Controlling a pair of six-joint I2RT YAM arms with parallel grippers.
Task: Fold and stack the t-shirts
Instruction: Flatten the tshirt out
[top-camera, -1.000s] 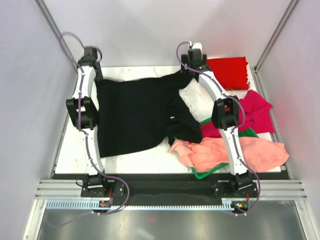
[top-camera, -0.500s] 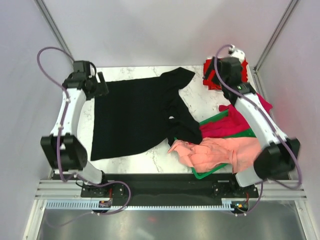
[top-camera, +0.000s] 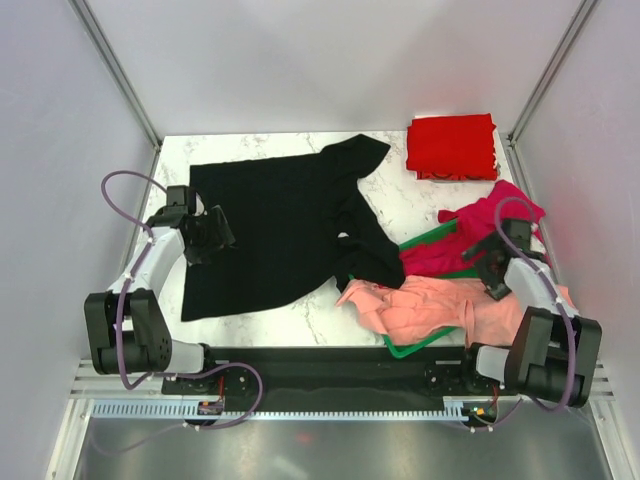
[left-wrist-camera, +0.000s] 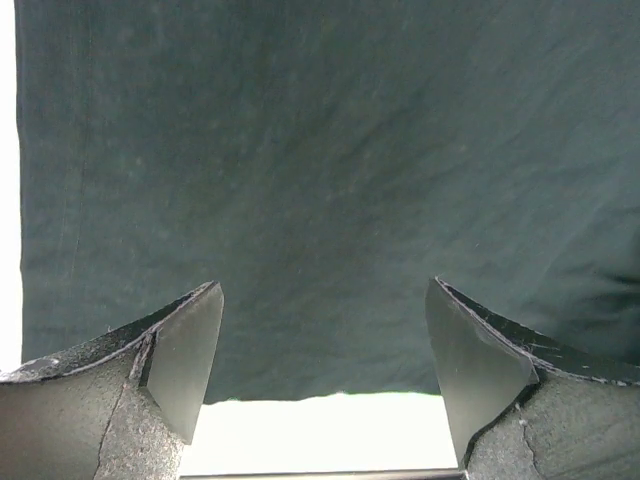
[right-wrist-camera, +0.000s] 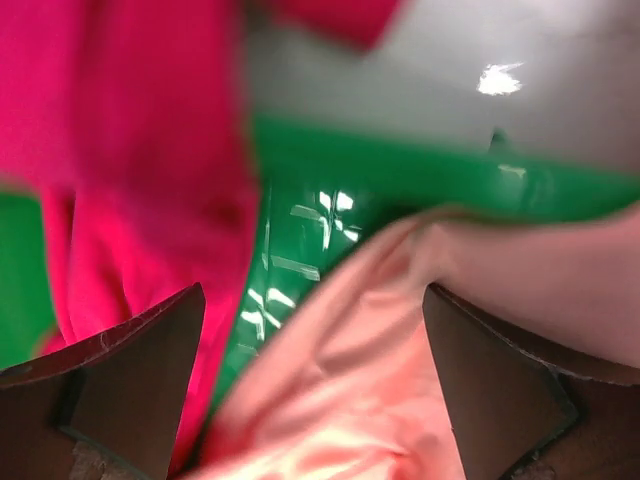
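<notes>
The white marble table (top-camera: 420, 205) carries everything. Seen from above, the black t-shirt (top-camera: 270, 230) is the largest piece. It lies spread flat from the table's centre out toward 9 o'clock, and its right side is rumpled into folds near the middle.

The salmon-pink t-shirt (top-camera: 420, 305) lies crumpled at 5 o'clock, draped over the green bin (top-camera: 412, 347), with only parts of the bin's rim showing. The magenta t-shirt (top-camera: 505, 212) is bunched at 3 o'clock, partly in that bin and touching the salmon one. The bright red t-shirt (top-camera: 452, 147) sits folded into a neat rectangle at 1 o'clock, apart from the rest.

The left gripper (top-camera: 213, 236) is at 9 o'clock over the black shirt's left margin. Its wrist view shows the fingers spread wide with nothing between them, dark cloth beyond them and bare table nearest the camera (whether they touch the cloth is unclear).

The right gripper (top-camera: 487, 256) is at 4 o'clock, likewise spread and empty-handed. It sits above glossy green bin wall, between magenta cloth and salmon cloth.
</notes>
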